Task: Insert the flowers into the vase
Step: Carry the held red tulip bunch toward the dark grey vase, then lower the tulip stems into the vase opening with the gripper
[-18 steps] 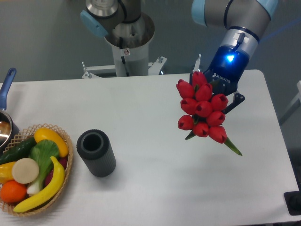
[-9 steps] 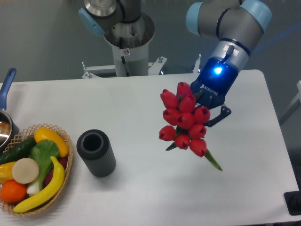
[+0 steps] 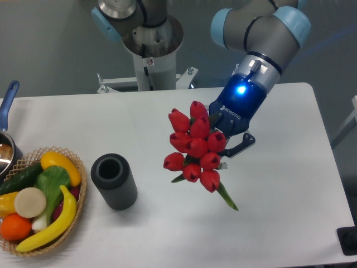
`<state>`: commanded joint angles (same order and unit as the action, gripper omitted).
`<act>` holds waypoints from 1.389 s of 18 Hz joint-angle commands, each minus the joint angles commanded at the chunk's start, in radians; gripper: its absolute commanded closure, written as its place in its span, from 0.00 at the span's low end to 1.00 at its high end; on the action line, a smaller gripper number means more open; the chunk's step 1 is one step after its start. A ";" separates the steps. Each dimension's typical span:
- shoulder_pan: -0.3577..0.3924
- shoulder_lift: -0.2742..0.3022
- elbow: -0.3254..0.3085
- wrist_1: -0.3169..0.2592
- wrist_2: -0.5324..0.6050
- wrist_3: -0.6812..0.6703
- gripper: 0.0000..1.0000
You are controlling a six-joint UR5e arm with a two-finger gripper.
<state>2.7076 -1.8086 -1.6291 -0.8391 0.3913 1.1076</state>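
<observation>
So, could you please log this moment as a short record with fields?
gripper: holds the flowers above the table, fingers mostly hidden by the buds
flowers: red bunch, stems pointing down-right
vase: dark ribbed cylinder, mouth empty, left of the flowers
fruit basket: at the left edge, beside the vase
task state: flowers not yet in the vase

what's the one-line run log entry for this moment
phase: carry | gripper: shut on bunch of red tulip buds | dark grey ribbed cylinder vase: upright, empty, left of bunch | insertion: not yet done

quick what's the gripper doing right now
Gripper: closed on the flowers, held above the table, right of the vase.
</observation>
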 joint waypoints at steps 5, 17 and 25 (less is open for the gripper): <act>-0.031 0.002 -0.017 0.002 -0.132 0.001 0.64; -0.130 0.041 -0.119 0.002 -0.385 0.040 0.64; -0.169 0.046 -0.153 0.006 -0.428 0.060 0.64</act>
<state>2.5388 -1.7626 -1.7824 -0.8330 -0.0368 1.1674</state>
